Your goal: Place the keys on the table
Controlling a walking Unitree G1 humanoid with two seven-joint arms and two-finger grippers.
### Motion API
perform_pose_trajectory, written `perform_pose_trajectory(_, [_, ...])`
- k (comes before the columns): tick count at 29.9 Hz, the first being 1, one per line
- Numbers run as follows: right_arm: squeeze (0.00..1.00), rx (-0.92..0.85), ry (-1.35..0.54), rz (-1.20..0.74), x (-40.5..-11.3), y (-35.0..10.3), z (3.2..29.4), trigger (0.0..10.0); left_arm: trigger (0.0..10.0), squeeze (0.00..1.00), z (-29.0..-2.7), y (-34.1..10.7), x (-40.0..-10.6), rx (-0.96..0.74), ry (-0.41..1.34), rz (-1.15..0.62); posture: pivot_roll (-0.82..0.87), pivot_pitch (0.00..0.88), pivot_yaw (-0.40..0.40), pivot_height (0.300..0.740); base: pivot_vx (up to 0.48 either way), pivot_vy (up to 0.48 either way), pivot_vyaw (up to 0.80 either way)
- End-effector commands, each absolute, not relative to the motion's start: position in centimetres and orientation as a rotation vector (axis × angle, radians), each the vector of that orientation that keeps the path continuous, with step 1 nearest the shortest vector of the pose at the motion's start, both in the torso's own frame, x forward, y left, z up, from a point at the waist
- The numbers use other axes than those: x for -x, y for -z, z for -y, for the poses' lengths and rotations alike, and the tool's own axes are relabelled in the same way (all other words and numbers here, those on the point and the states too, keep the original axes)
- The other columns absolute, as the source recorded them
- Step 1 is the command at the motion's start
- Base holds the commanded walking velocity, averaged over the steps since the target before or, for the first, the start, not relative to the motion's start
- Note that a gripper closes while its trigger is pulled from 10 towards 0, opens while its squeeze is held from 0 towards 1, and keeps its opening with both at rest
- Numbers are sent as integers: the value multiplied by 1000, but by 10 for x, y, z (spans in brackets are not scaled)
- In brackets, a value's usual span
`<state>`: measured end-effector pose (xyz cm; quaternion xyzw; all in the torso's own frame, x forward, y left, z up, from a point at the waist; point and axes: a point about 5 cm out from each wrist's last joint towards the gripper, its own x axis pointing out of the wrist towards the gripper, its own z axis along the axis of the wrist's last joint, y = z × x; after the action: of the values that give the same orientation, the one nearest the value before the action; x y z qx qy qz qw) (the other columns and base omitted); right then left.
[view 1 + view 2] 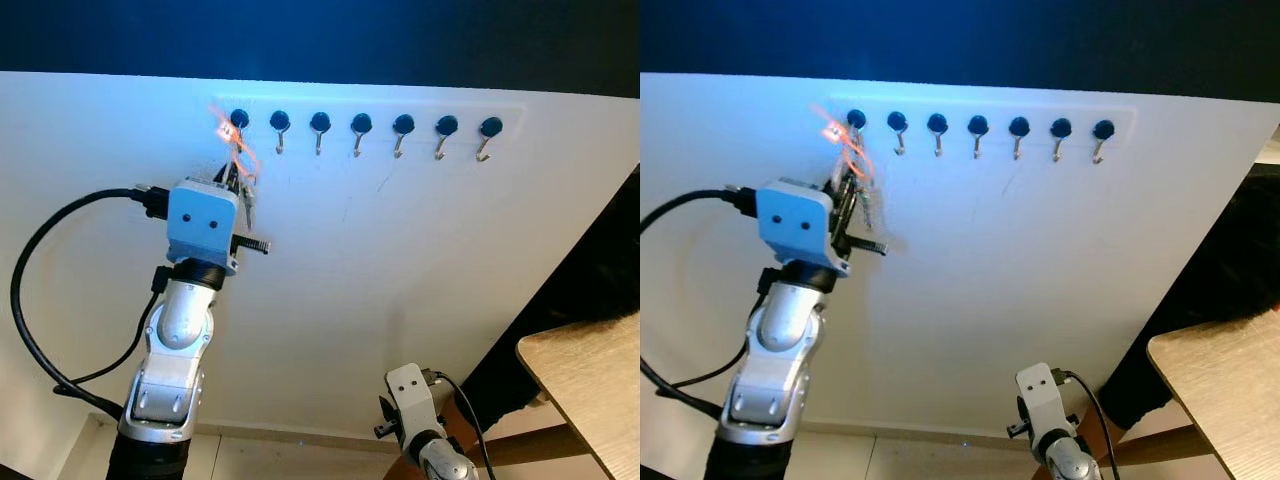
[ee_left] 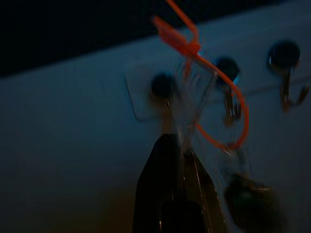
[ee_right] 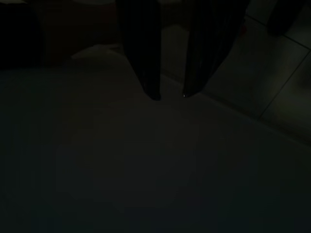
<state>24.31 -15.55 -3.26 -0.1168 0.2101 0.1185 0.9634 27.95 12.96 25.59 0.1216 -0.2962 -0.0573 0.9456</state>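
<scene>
Down at the bottom middle of the head view the right arm is just hanging idle, its right gripper (image 3: 170, 94) pointing at the white wall with fingers a bit apart. On the left side of the frame the left arm is reaching straight up the white wall, left gripper (image 1: 238, 188) pinching shut on the keys (image 1: 246, 200), which are dangling on an orange loop (image 2: 221, 111) from the leftmost hook (image 1: 239, 120) in the upper left. The wooden table (image 1: 590, 375) is sitting at lower right.
</scene>
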Motion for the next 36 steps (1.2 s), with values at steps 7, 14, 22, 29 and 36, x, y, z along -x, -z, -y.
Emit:
perform_pose_trajectory(7, [0, 235, -232, -415, -243, 32, 156, 10000, 0, 0, -140, -282, -272, -135, 88, 780, 29, 41, 4, 740, 0, 0, 0])
perform_pose_trajectory(14, [0, 240, -228, -427, -242, 33, 159, 10000, 0, 0, -182, -282, -274, -81, -207, 767, 27, 69, 1, 740, 0, 0, 0])
perform_pose_trajectory(22, [0, 255, -224, -472, -230, 42, 165, 10000, 0, 0, -208, -237, -270, -57, -189, 610, 30, 77, 3, 740, 0, 0, 0])
perform_pose_trajectory(29, [0, 267, -205, -556, -212, 55, 174, 10000, 4314, 0, -232, -128, -258, -100, 12, 150, 35, 77, 5, 740, 0, 0, 0])
perform_pose_trajectory(36, [0, 234, -149, -680, -195, 68, 182, 10000, 10000, 0, -247, -8, -222, -310, 44, -446, 32, 68, 8, 740, 0, 0, 0])
